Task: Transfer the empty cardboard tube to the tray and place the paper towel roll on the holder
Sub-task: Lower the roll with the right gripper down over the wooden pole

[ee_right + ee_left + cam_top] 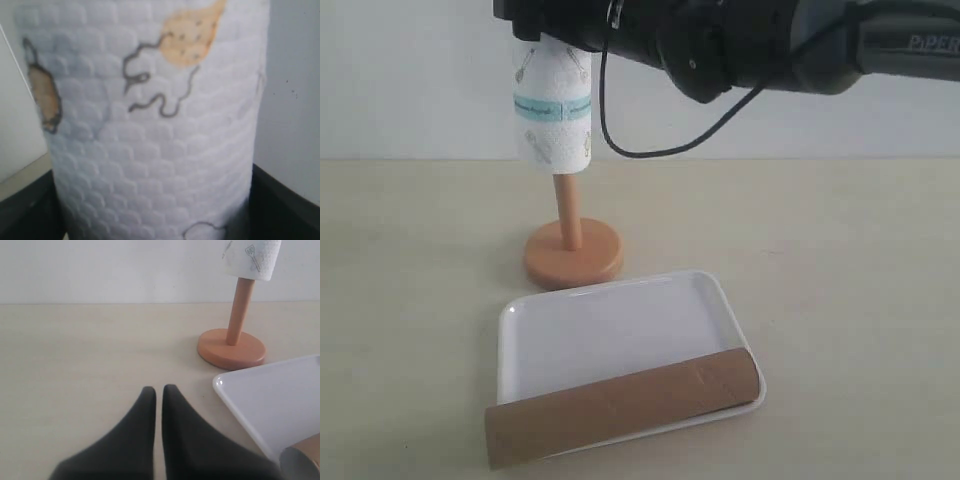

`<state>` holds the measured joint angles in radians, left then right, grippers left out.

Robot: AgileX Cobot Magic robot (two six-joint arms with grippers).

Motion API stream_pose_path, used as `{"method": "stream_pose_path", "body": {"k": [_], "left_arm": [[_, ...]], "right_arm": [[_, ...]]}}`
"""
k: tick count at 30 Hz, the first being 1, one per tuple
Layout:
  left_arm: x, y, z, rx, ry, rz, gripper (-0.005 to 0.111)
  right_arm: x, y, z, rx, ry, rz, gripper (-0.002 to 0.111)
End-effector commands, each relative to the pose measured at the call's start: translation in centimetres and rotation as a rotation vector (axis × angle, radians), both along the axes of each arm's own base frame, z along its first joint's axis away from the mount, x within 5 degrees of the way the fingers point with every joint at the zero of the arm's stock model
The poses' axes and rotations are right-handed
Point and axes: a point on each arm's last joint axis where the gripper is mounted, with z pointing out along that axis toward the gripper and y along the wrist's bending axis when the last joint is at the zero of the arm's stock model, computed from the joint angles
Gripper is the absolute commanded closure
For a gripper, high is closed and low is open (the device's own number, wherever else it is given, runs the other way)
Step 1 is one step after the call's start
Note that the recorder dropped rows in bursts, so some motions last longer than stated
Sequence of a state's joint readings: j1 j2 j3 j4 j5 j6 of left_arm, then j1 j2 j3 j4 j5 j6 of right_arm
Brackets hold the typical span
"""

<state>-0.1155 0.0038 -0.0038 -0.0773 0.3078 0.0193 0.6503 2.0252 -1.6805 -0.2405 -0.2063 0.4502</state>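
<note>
The paper towel roll (553, 105) hangs upright high on the holder's dowel (567, 210), its lower end well above the round base (573, 255). My right gripper (545, 25) grips the roll's upper part; in the right wrist view the roll (155, 125) fills the frame between dark fingers (280, 205). The brown cardboard tube (620, 405) lies across the near end of the white tray (610, 325), overhanging its left rim. In the left wrist view my left gripper (159, 390) is shut and empty above the table, left of the tray (270, 395) and holder (231, 347).
Light wooden table (860, 260) under everything, with a pale wall behind. The right arm's black body and cable (720, 50) reach across the top of the exterior view. The tube's open end (302, 462) shows by the tray corner in the left wrist view.
</note>
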Motion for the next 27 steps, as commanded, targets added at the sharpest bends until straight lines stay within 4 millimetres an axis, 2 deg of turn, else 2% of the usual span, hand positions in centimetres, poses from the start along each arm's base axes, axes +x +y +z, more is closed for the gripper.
{"method": "stream_pose_path", "body": {"k": [1, 9, 14, 20, 27], "left_arm": [[0.0, 0.0, -0.1, -0.019, 0.002, 0.005, 0.103], [0.0, 0.0, -0.1, -0.019, 0.002, 0.005, 0.103], [0.0, 0.0, -0.1, -0.019, 0.002, 0.005, 0.103], [0.0, 0.0, -0.1, -0.019, 0.002, 0.005, 0.103], [0.0, 0.0, -0.1, -0.019, 0.002, 0.005, 0.103]], "right_arm": [[-0.2, -1.1, -0.3, 0.125, -0.066, -0.038, 0.109], [-0.6, -2.0, -3.2, 0.062, -0.089, -0.081, 0.109], [-0.2, -1.7, -4.7, 0.015, -0.08, -0.08, 0.109], [0.5, -1.2, -7.7, -0.005, -0.057, -0.08, 0.109], [0.7, -1.0, -9.0, -0.009, -0.053, -0.081, 0.108]]}}
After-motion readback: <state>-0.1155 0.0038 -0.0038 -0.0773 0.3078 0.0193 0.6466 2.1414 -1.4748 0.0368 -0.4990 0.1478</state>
